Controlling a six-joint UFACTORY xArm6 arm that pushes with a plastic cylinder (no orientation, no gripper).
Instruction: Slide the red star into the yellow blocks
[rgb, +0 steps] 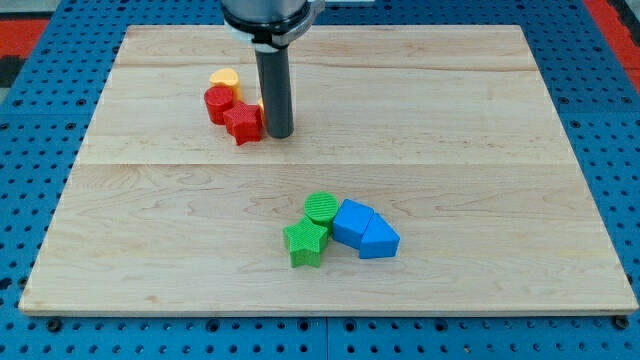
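Observation:
The red star (243, 123) lies at the view's upper left, touching a red round block (218, 103) on its upper left. A yellow round block (225, 78) sits just above the red round block. A sliver of a second yellow block (258, 104) shows behind the rod, above the star's right side. My tip (278, 134) stands just right of the red star, touching or nearly touching it.
A green round block (321, 207) and a green star (306, 243) sit at the lower middle. Two blue blocks (351, 221) (378, 240) lie just right of them. The wooden board (480, 150) ends at blue pegboard on all sides.

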